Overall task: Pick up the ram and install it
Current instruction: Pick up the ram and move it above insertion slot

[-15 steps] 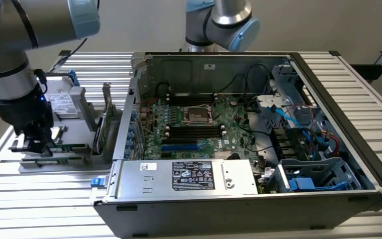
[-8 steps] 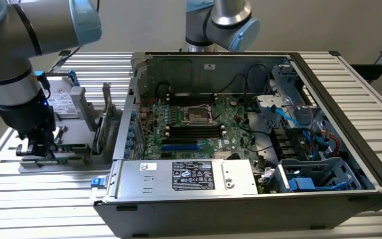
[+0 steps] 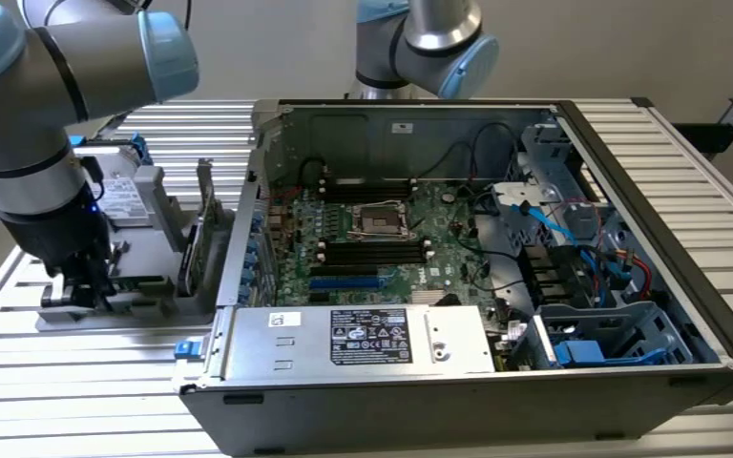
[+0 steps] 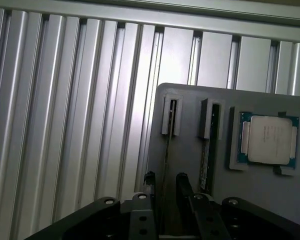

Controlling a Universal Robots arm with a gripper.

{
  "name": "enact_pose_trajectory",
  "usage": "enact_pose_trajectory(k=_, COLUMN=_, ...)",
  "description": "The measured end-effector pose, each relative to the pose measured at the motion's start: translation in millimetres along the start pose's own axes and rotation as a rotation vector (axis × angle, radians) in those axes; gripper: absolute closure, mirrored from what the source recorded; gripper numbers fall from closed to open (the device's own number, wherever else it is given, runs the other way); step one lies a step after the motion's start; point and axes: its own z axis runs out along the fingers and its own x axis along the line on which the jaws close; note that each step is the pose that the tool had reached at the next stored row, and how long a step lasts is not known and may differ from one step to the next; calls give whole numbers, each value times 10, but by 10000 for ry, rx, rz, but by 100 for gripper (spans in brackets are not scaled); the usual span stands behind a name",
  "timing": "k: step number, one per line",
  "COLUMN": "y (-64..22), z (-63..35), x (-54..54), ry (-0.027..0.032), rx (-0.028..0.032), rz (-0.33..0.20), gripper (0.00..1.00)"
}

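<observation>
A thin ram (image 4: 166, 150) stands on edge in a slot of the grey holder (image 4: 190, 105), and a second stick (image 4: 207, 155) stands in the slot beside it. My gripper (image 4: 165, 180) is open, with one black finger (image 4: 149, 181) on each side of the first stick and a small gap to both. In the exterior view my gripper (image 3: 83, 286) reaches down onto the grey holder (image 3: 150, 224) at that view's left, beside the open computer case (image 3: 469, 382). Black memory slots (image 3: 369, 250) lie on the green motherboard (image 3: 430, 277).
A square silver processor chip (image 4: 270, 140) rests in a pocket of the holder. A second robot arm (image 3: 418, 43) stands behind the case. Cables and a drive cage (image 3: 596, 334) fill the case's right side in the exterior view. The ribbed aluminium table (image 3: 73, 382) lies all around.
</observation>
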Motion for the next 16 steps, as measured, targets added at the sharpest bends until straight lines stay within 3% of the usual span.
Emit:
enact_pose_trajectory(k=7, y=-23, z=117, x=-2, ry=22, rx=38, rz=-181, gripper=69)
enact_pose_trajectory(k=16, y=-63, z=126, x=0, ry=21, rx=40, rz=-189, gripper=69)
